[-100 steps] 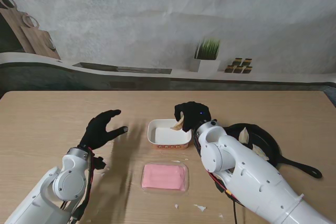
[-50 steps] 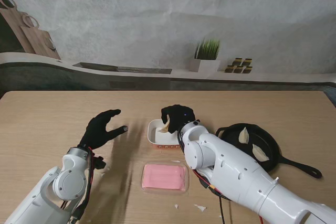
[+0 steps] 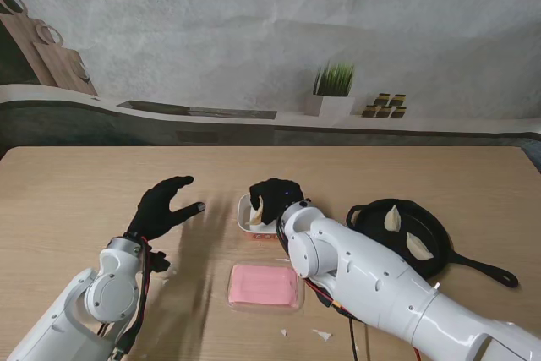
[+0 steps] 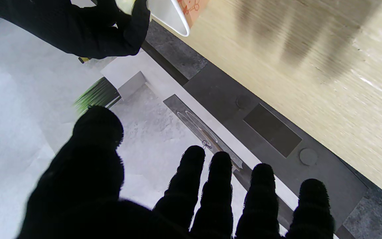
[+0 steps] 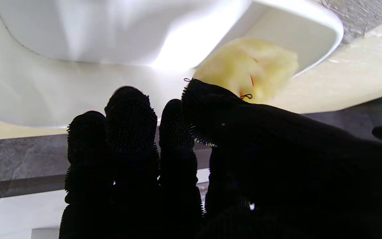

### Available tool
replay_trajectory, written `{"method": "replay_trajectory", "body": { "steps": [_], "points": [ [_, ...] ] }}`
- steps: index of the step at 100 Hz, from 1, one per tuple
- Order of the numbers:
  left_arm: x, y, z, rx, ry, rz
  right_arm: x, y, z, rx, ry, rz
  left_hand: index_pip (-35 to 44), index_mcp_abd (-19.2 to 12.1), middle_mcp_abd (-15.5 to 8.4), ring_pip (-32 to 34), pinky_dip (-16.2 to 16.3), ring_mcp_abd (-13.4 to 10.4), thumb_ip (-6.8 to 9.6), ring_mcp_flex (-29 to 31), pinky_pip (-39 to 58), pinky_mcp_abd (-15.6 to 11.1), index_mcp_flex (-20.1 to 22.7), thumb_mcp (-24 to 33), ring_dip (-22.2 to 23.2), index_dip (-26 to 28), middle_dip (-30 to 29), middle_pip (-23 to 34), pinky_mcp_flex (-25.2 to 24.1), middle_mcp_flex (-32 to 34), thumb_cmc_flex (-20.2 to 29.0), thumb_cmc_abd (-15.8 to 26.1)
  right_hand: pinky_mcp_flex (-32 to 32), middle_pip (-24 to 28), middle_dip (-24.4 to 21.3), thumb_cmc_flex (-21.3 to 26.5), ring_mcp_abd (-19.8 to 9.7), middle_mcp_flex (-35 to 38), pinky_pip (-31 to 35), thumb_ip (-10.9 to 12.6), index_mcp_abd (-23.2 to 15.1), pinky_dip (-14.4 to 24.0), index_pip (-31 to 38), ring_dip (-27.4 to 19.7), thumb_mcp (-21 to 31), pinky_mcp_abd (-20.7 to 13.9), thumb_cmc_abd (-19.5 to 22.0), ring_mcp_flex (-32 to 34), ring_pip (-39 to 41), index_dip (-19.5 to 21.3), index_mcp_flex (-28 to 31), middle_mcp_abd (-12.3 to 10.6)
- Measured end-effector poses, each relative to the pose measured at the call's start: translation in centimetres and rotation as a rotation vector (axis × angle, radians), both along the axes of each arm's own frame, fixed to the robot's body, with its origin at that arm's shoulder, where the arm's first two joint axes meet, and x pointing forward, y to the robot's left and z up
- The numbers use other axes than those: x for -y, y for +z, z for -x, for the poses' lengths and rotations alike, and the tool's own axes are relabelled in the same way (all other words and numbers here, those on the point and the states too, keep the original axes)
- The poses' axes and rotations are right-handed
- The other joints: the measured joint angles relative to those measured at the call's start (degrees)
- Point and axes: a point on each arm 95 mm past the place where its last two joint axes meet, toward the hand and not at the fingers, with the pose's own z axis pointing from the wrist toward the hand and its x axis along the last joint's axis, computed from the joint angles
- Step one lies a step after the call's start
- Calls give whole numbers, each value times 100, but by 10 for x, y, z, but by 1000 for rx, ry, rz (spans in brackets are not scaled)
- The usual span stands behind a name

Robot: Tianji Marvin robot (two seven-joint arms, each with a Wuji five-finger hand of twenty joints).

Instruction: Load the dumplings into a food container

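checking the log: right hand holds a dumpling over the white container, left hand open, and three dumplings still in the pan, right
Not quite: the pan holds two dumplings, not three, as the stand view shows. The rest stands: the right hand holds a dumpling over the white container, and the left hand is open.

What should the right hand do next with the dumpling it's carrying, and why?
Probably lower a little and release. The right hand is shut on a dumpling over the left end of the white container, and the right wrist view shows it just above the container's inner floor. Two dumplings still wait in the pan.
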Motion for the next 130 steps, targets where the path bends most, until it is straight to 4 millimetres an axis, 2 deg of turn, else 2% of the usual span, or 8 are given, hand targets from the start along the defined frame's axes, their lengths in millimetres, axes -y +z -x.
{"method": "replay_trajectory", "body": {
  "steps": [8,20,30,45,59,85,113,130],
  "points": [
    [0,0,0,0,0,0,1,0,1,-15,-2,14,0,-1,0,0,0,1,0,0,-1,0,0,0,0,0,0,0,0,0,0,0,-217,4,-76,-57,4,-295,0,0,180,33,-304,195,-58,-33,109,-275,-31,-45,-291,0],
    [0,0,0,0,0,1,1,4,5,-36,2,19,0,-25,1,0,0,1,0,0,-1,0,0,0,0,2,0,0,0,0,0,0,-657,3,-96,-351,6,-935,-10,0,229,106,-739,525,-106,-155,331,-816,-114,432,-801,3],
    [0,0,0,-1,-1,1,1,5,8,-57,10,22,0,-30,2,0,0,1,0,0,-1,0,0,0,0,38,0,0,0,0,0,0,-1206,-155,205,-717,6,-1814,-65,784,240,215,-849,752,-124,-322,690,-1541,-299,433,-1388,4],
    [0,0,0,0,-1,1,5,13,12,-45,21,28,0,-47,2,36,0,2,0,65,-1,0,0,0,0,46,0,0,0,0,0,0,-1909,-220,324,-1077,-12,-2878,-181,786,273,313,-840,916,-345,-592,947,-2588,-489,438,-2163,-15],
    [0,0,-1,0,-1,1,20,35,21,23,55,65,0,-62,3,36,0,2,0,65,-1,0,0,0,0,48,0,0,0,0,1,0,-2189,-249,325,-1398,-17,-3127,-269,786,346,324,-897,973,-704,-676,953,-2958,-601,438,-2395,-18],
    [0,0,-1,-1,-3,0,87,68,47,92,-11,210,2,-63,3,36,0,2,0,65,-1,0,0,-5,0,56,0,0,0,2,2,0,-2400,-579,196,-1985,15,-3129,-690,786,832,362,-1064,684,-1456,-712,946,-3291,-1501,308,-2564,-22],
    [1,3,-3,4,-7,-4,169,68,82,118,-154,419,3,-63,4,36,0,2,0,66,-1,0,1,-13,0,61,0,0,-45,3,2,0,-2431,-832,100,-2052,147,-3110,-1102,786,1232,362,-1104,393,-1518,-585,934,-3353,-2103,168,-2487,-11],
    [2,3,-5,6,-9,-7,199,56,92,98,-262,478,3,-64,5,36,0,2,0,66,-2,0,2,-31,0,62,0,0,-54,3,2,0,-1931,-929,98,-2249,294,-2680,-1229,786,1616,362,-1098,266,-1501,-310,713,-2790,-2271,93,-2138,339]
  ]
}}
